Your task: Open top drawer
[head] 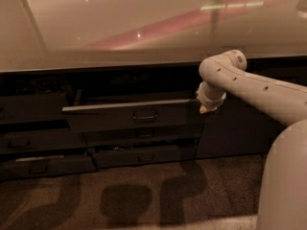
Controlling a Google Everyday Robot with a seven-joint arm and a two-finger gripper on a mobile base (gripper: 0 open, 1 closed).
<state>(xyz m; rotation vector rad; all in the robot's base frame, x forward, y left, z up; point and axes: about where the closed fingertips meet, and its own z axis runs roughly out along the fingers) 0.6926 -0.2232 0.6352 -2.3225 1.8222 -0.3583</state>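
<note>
The top drawer (pixel 110 120) stands partly pulled out under the counter. Its pale rim shows along the top of the dark front, and a small loop handle (pixel 145 115) sits at the middle. My pale arm (pixel 259 92) reaches in from the right and bends down at the wrist. The gripper (pixel 206 109) is at the drawer's right end, about level with its rim. I cannot make out whether it touches the drawer.
Shallower dark drawers (pixel 144 155) lie below the top one, and more (pixel 38 143) to the left, the lowest showing a pale edge. A dark cabinet door (pixel 235 131) is behind the arm. The glossy counter top (pixel 120 28) overhangs above. My upper arm fills the lower right over brown carpet.
</note>
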